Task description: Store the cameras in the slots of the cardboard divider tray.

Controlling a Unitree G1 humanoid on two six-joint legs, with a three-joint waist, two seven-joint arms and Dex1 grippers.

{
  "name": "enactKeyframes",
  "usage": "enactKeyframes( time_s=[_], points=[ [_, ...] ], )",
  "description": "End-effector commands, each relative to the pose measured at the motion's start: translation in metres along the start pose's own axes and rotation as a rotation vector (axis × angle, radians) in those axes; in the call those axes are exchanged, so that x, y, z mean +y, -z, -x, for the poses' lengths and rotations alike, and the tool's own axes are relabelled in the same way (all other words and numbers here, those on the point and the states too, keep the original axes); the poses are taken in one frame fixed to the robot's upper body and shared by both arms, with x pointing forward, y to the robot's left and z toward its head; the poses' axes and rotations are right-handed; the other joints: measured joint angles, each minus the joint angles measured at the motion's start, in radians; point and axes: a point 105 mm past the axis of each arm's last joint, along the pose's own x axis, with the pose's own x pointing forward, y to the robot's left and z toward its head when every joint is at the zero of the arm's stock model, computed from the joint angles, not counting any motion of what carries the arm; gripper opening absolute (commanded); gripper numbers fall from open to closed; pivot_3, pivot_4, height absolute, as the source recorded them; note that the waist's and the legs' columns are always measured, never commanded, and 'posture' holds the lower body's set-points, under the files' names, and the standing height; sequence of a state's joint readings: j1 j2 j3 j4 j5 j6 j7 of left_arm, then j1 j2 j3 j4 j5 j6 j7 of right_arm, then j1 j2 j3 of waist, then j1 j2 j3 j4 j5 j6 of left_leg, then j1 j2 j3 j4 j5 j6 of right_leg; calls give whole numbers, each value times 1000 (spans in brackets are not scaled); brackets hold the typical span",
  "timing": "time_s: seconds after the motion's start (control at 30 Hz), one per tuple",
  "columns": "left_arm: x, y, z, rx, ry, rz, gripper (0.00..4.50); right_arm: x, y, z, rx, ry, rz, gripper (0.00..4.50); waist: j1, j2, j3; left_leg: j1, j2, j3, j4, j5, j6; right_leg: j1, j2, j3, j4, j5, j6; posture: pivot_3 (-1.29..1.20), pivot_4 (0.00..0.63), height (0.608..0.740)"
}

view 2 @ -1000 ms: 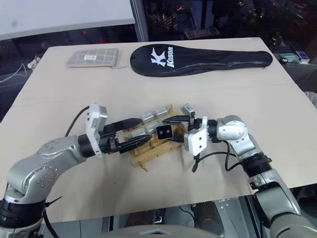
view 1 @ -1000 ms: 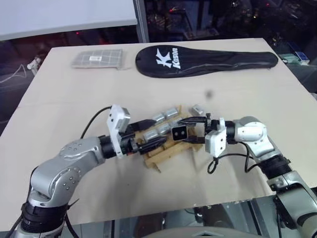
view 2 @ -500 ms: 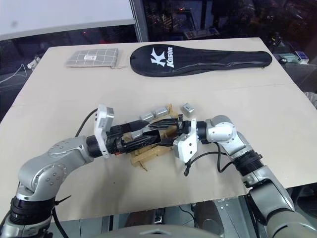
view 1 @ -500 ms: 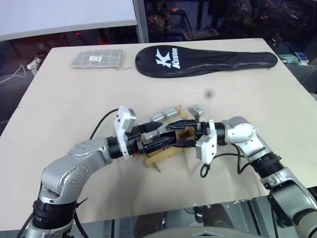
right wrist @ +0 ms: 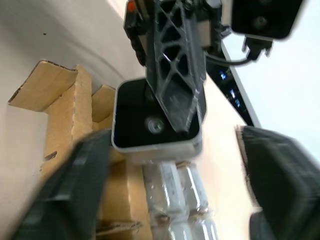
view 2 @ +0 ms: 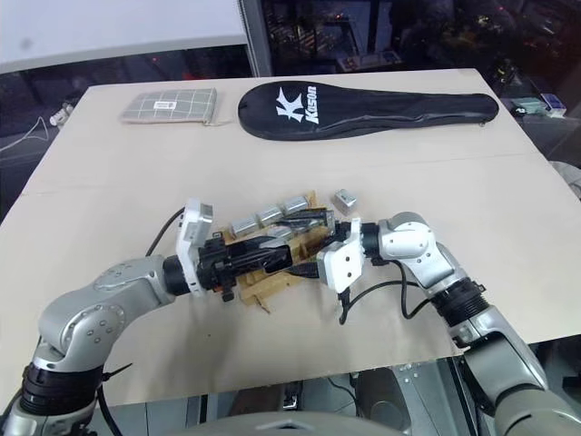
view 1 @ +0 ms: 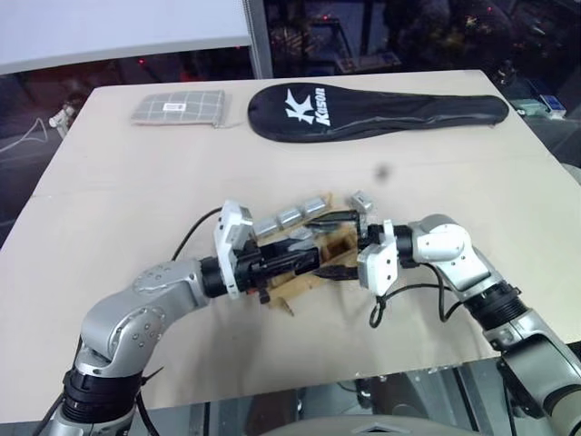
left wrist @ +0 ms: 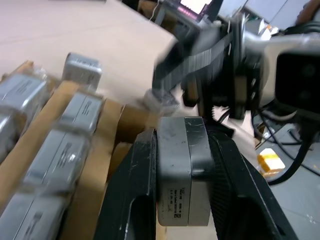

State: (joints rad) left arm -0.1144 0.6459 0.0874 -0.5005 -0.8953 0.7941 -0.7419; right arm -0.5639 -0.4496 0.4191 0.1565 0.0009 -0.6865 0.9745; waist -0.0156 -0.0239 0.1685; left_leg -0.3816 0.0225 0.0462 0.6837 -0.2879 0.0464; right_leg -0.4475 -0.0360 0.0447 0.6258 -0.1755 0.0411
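The cardboard divider tray (view 1: 289,291) lies mid-table between my two arms. Three silver-grey cameras (view 1: 289,216) sit in a row in its far slots. A loose one (view 1: 363,200) rests on the table just past the tray's right end. Over the tray, my left gripper (left wrist: 182,135) is shut on another camera (left wrist: 181,170), its black fingers (left wrist: 142,170) pressing both sides. The right wrist view shows that camera's dark face with a round lens (right wrist: 155,125). My right gripper (view 1: 339,245) faces it from the right, open, with its fingers (right wrist: 75,185) spread wide around the block and not touching it.
A black racket cover (view 1: 372,111) lies across the far side of the table. A grey checked pouch (view 1: 178,108) is at the far left. The table's front edge runs close below my arms, with dark floor beyond every edge.
The camera passed from my right gripper to my left. The left fingers closed on it and the right fingers opened off it. Both hands stayed over the tray.
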Motion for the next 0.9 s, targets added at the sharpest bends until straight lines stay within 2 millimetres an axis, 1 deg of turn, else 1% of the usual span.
enactKeyframes(
  time_s=[0.03, 0.07, 0.13, 0.23, 0.3, 0.37, 0.4, 0.47, 0.57, 0.63, 0.83, 0.9],
  points=[
    [-4, -10, 9, -25, 31, -79, 763, -9, -6, 26, 5, 98, -138, 4384, 3, 0, 0, 0, 0, 0, 0, 0, 0, 0, 0, 0, 0, 0, 0, 0, 150, 740],
    [-3, -12, 11, -36, 33, -95, 763, -8, -7, 33, 1, 116, -202, 4384, 5, 0, 0, -1, 0, 0, 0, 0, 0, 0, 0, -1, 0, 0, 0, 0, 150, 740],
    [3, -13, 18, -43, 12, -129, 763, -7, -12, 53, -30, 195, -407, 4384, 7, -1, 1, -1, 0, 0, 0, 0, 0, 0, -1, -1, -1, 0, 0, 0, 150, 740],
    [4, -11, 23, -42, 18, -165, 763, 1, -21, 81, -52, 222, -671, 4384, 6, -1, 1, -1, 0, 0, 0, 0, 0, 0, -2, -1, -1, 0, 0, 0, 150, 740],
    [4, -7, 23, -45, 23, -187, 763, 9, -26, 97, -35, 240, -806, 4384, 4, -2, 1, -1, 0, 0, 0, 0, 1, 0, -2, 0, -1, 0, 0, 0, 150, 740],
    [7, -3, 22, -58, -1, -231, 763, 24, -32, 111, -1, 231, -940, 4384, 5, -2, 1, 0, 0, 1, 0, 0, 1, 1, -1, -1, -1, 0, 1, 0, 150, 740],
    [9, 0, 21, -61, -18, -254, 763, 29, -34, 117, 12, 222, -977, 4384, 5, -2, 1, 0, 0, 1, 0, 0, 1, 1, -1, -1, -1, -1, 2, 0, 150, 740],
    [12, 5, 21, -71, -38, -263, 763, 37, -36, 126, 37, 218, -1035, 4384, 4, -2, 1, 0, 0, 1, 0, 0, 1, 1, 0, -1, -1, -2, 4, 0, 150, 740],
    [20, 21, 25, -26, -65, -300, 763, 44, -38, 134, 57, 226, -1082, 4384, 1, -3, 1, 1, 0, 1, 1, 0, 1, 1, 0, 0, -1, -3, 4, 0, 150, 740],
    [24, 26, 28, -16, -86, -323, 763, 44, -38, 138, 64, 241, -1090, 4384, 3, -3, 1, 0, 0, 1, 1, 0, 1, 1, 1, 0, -1, -3, 4, 0, 150, 740],
    [26, 44, 29, 29, -72, -382, 763, 45, -38, 145, 86, 258, -1093, 4384, 3, -3, 1, 1, 0, 1, 1, -1, 1, 1, 1, 0, -1, -3, 5, 0, 150, 740],
    [27, 46, 28, 21, -75, -381, 763, 44, -38, 147, 92, 260, -1092, 4384, 3, -3, 1, 0, 0, 1, 1, -1, 1, 1, 1, 0, -1, -3, 5, 0, 150, 740]
  ],
)
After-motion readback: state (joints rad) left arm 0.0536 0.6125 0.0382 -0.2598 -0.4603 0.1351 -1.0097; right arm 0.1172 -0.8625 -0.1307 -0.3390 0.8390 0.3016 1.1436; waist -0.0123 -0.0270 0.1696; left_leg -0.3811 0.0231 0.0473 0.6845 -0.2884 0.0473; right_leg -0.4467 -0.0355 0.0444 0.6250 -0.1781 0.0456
